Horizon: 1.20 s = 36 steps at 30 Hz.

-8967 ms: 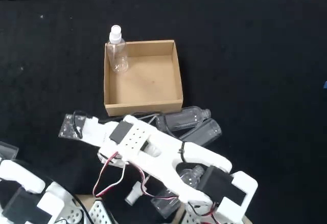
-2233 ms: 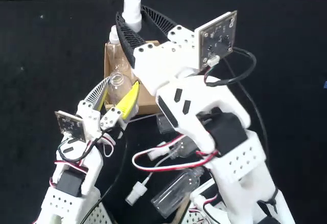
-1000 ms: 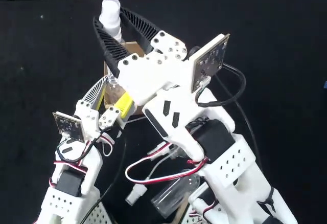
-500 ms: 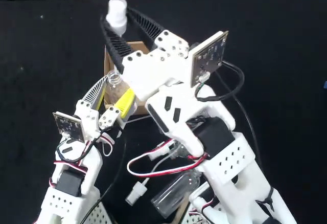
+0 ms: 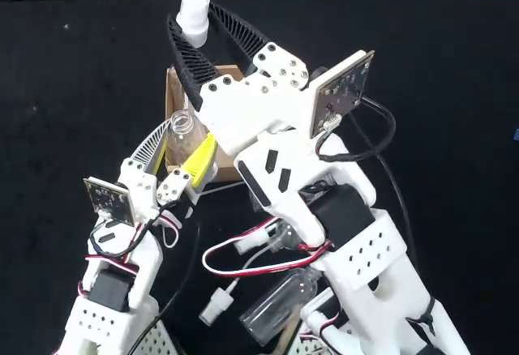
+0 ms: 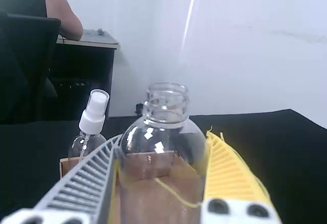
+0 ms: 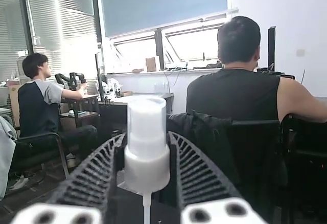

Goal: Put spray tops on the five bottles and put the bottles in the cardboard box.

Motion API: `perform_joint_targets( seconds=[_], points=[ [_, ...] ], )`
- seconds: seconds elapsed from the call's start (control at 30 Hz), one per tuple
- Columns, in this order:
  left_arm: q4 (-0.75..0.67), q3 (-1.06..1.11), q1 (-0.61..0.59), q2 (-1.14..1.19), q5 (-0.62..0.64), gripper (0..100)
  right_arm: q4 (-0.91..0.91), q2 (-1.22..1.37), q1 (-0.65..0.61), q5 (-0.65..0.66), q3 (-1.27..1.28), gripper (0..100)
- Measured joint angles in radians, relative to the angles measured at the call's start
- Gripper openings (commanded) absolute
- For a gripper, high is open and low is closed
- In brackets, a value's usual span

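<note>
My left gripper (image 5: 188, 133), with one grey and one yellow finger, is shut on an upright clear bottle (image 5: 184, 125) with an open neck, at the near left corner of the cardboard box (image 5: 172, 96). The left wrist view has this bottle (image 6: 164, 150) between the fingers of the left gripper (image 6: 164, 137). Behind it a capped bottle (image 6: 90, 132) stands in the box (image 6: 66, 163). Higher up and farther back, my right gripper (image 5: 193, 14) is shut on a white spray top (image 5: 193, 5). In the right wrist view the spray top (image 7: 147, 142) stands upright in the right gripper (image 7: 146, 138), its tube hanging down.
Near the table's front edge, a loose spray top (image 5: 212, 310) lies beside a clear uncapped bottle (image 5: 280, 300) on its side. The right arm's body covers most of the box and the table's middle. Black cloth lies open to the far right.
My right gripper has shifted a little and risen a long way with the spray top in it. The left arm and its bottle have moved across to the box and risen.
</note>
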Motion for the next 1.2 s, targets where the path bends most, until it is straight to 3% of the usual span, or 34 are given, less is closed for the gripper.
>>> perform_joint_targets(
  seconds=[0.9, 0.97, 1.1, 1.2],
  points=[
    [0.000, 0.000, 0.000, 0.000, 0.000, 3, 0.000, 0.057, -0.025, 0.000, 0.124, 1.3],
    [0.000, 0.000, 0.000, 0.000, 0.000, 3, 0.006, 0.057, -0.028, 0.000, 0.135, 4.4],
    [0.000, 0.000, 0.000, 0.000, 0.000, 3, 0.087, 0.012, -0.031, -0.002, 0.138, 20.8],
    [0.000, 0.000, 0.002, 0.000, 0.000, 3, 0.161, -0.018, -0.029, -0.002, 0.138, 23.2]
  ],
)
